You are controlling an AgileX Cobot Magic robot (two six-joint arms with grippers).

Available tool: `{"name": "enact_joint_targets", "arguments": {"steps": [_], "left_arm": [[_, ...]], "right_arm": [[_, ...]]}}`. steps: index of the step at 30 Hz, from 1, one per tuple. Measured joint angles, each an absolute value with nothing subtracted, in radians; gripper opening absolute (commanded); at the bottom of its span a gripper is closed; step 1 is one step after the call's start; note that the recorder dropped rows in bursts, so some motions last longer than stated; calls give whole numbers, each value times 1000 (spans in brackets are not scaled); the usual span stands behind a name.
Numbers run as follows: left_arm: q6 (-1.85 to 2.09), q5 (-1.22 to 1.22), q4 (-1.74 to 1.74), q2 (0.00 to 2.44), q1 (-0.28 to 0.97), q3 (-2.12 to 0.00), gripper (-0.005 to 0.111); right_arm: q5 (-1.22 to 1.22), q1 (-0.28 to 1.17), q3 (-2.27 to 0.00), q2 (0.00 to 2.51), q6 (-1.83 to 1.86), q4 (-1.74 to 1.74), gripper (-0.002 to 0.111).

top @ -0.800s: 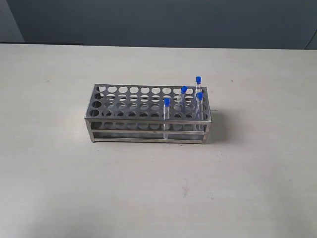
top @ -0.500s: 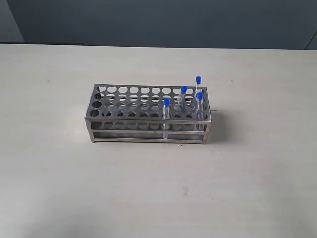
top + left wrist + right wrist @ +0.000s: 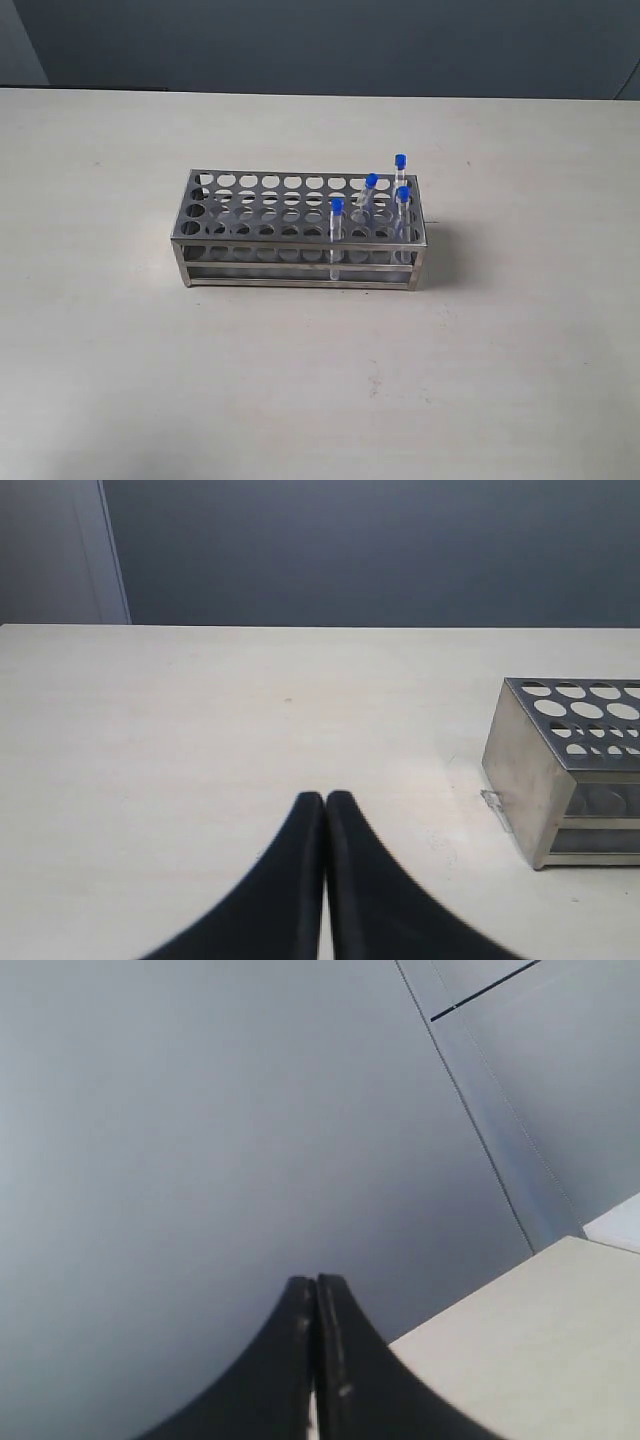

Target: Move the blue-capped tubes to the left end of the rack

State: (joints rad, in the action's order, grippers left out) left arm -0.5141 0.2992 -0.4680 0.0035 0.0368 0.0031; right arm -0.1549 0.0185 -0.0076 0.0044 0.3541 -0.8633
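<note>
Blue-capped tubes (image 3: 337, 222) standing in holes toward right end of the rack (image 3: 250, 205) on the table (image 3: 300, 380), all four placed exactly as in the earlier frames. Left gripper (image 3: 325, 798) pressed closed and empty above the tabletop, apart from the rack; right gripper (image 3: 316, 1282) likewise closed, empty, facing a grey wall (image 3: 200, 1110)

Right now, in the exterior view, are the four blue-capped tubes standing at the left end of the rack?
No, all four blue-capped tubes stand in holes near the right end of the rack.
</note>
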Motion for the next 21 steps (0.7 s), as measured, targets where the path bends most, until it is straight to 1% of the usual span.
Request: {"name": "enact_joint_targets", "arguments": {"steps": [3,9,12,16,21], "left_arm": [[-514,299,-468,4,37,3,1],[-514,299,-468,4,37,3,1],[-514,299,-468,4,37,3,1],[-514,299,-468,4,37,3,1],[-514,299,-468,4,37,3,1]], "right_arm": [[-155,18,-8,4,307,-869,-1],[-144,18,-8,4,-63,-875,-1],[-108,18,-8,4,-167,-879,-1],[-78,18,-8,4,-174,-841,-1],[-65,18,-8,4,-72,-577,-1]]}}
